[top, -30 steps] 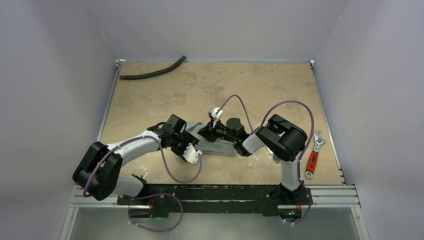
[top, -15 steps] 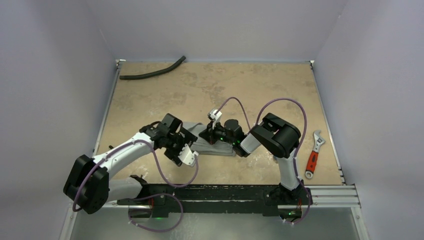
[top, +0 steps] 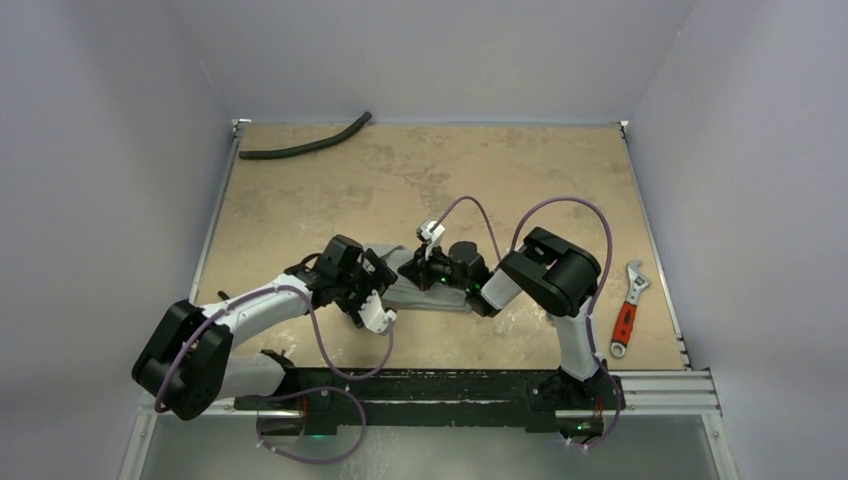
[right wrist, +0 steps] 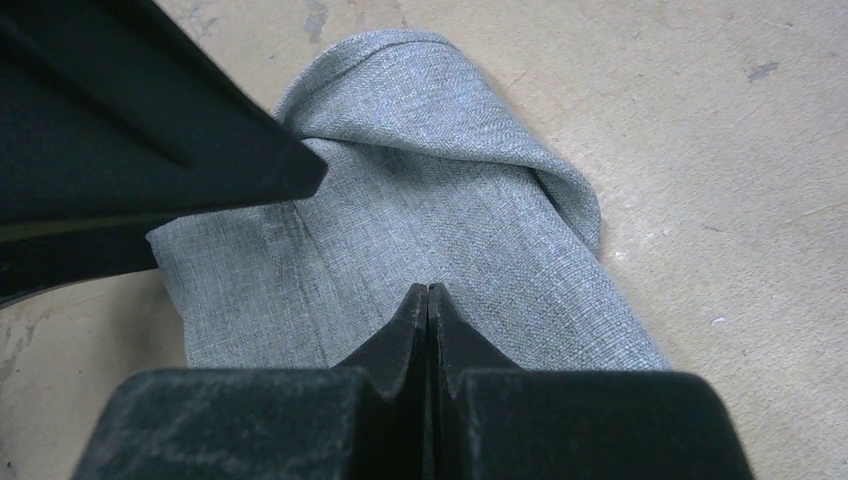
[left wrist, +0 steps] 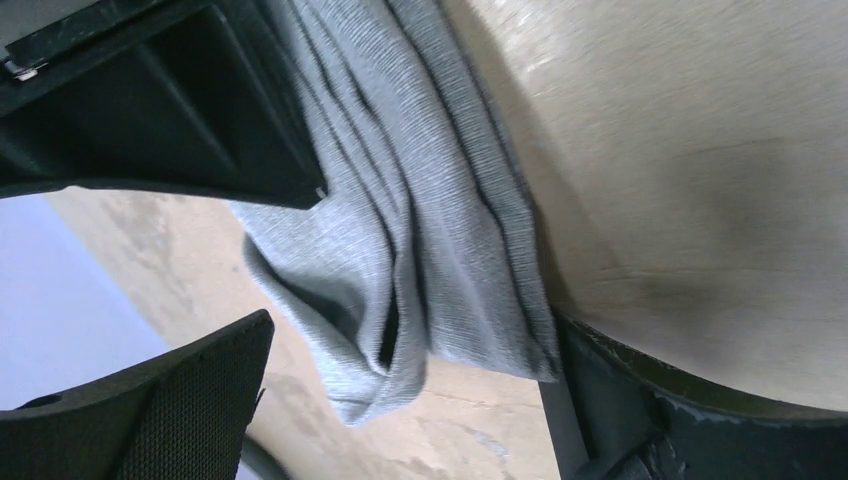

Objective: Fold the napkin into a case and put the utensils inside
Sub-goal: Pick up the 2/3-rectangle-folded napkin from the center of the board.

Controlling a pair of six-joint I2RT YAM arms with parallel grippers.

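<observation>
The grey napkin (top: 425,293) lies on the table as a folded oblong between my two grippers. In the left wrist view its layered end (left wrist: 400,260) sits between the wide-apart fingers (left wrist: 170,400) of my left gripper (left wrist: 410,345), which stands open at the napkin's left end (top: 385,285). My right gripper (right wrist: 428,290) is shut, its tips pressed down on top of the napkin (right wrist: 430,200) with no cloth showing between them; in the top view it is over the napkin's middle. The utensils are out of view.
A red-handled wrench (top: 627,310) lies near the table's right edge. A long black hose (top: 305,145) rests at the far left corner. The right arm's elbow (top: 555,270) hangs over the table right of the napkin. Grey walls enclose the table.
My left gripper has opened wide and let go of the napkin's left end, its arm shifting a little. My right gripper has closed and settled onto the napkin.
</observation>
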